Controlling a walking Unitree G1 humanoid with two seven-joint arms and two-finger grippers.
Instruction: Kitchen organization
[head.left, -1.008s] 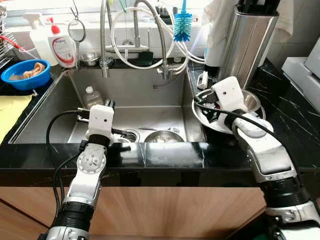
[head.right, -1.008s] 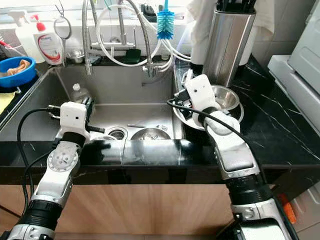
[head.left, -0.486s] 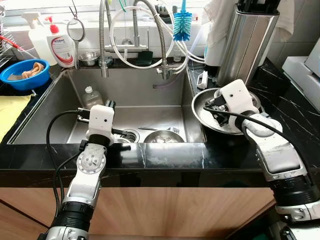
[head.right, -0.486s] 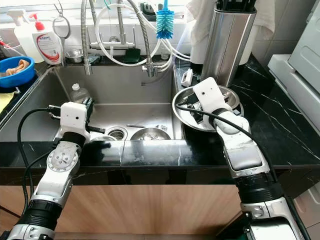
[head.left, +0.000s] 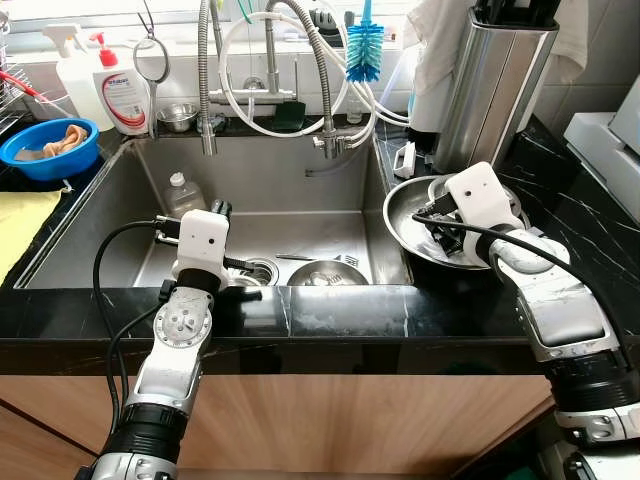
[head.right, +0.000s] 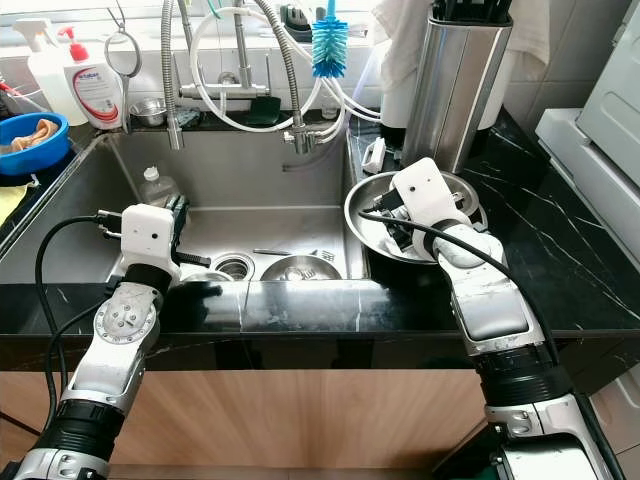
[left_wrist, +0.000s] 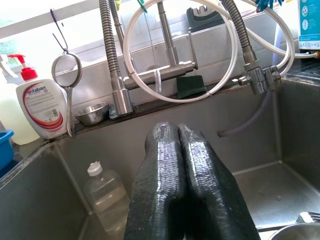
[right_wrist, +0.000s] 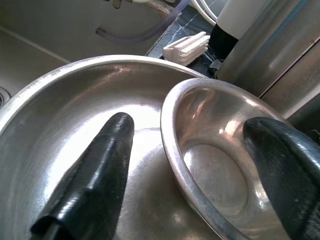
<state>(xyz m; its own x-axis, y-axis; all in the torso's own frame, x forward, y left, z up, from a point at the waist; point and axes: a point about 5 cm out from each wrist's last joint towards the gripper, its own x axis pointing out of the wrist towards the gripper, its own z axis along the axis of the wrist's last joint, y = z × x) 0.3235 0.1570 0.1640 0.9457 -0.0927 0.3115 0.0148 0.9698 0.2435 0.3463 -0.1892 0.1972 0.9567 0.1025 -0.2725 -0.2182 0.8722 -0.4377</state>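
Right tool (right_wrist: 190, 165) hangs wide open over two nested steel bowls on the black marble surface (head.left: 600, 240), just right of the sink (head.left: 90, 215). One finger sits above the large steel bowl (right_wrist: 75, 100), the other just inside the small steel bowl (right_wrist: 215, 170) that rests inside it, so the small bowl's near rim lies between the fingers, not yet gripped. Compared w/ a second ago, the right arm has swung from the sink-side edge of the large bowl toward its middle, and the large bowl has stayed in about the same place. Judging by that, stacking is done or nearly so, w/ a grip on the small bowl the likely next step. Left tool (left_wrist: 180, 165) is closed on nothing, unmoved, hovering inside the sink near a clear plastic bottle (head.left: 184, 195); another steel bowl (head.left: 325, 273) sits by the drain
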